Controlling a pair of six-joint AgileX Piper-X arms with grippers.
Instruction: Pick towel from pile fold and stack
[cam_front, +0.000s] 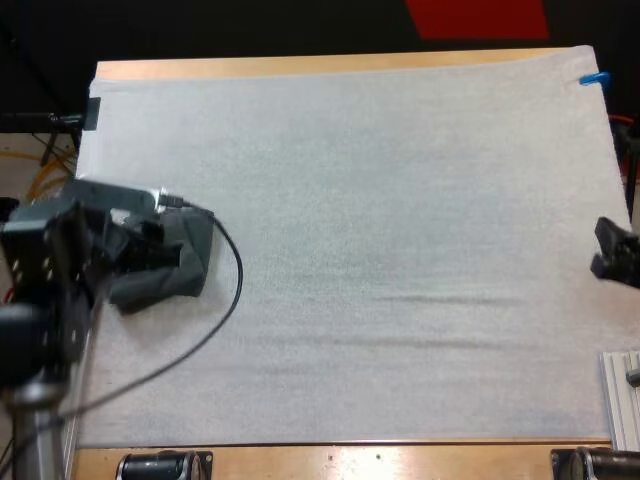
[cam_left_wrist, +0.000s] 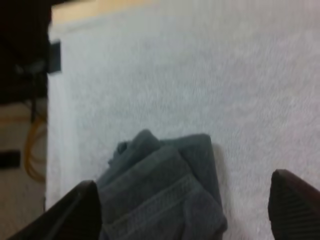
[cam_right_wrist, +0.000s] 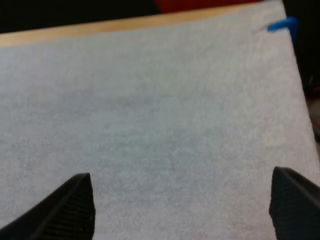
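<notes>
White mat (cam_front: 400, 200) covers the surface (cam_front: 300, 66) — my left tool (cam_left_wrist: 185, 212) is wide open over the soft, floppy towel (cam_left_wrist: 165, 195). I'd pinch its thick edge. My right tool (cam_right_wrist: 185, 205) is wide open too.

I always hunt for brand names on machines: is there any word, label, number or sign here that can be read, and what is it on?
None: no word, number, brand or sign can be read.
The dark grey-green towel shows a plain woven band and no label.
The white mat is unprinted.
The left gripper and the right gripper show ridged black fingers with no lettering.
</notes>
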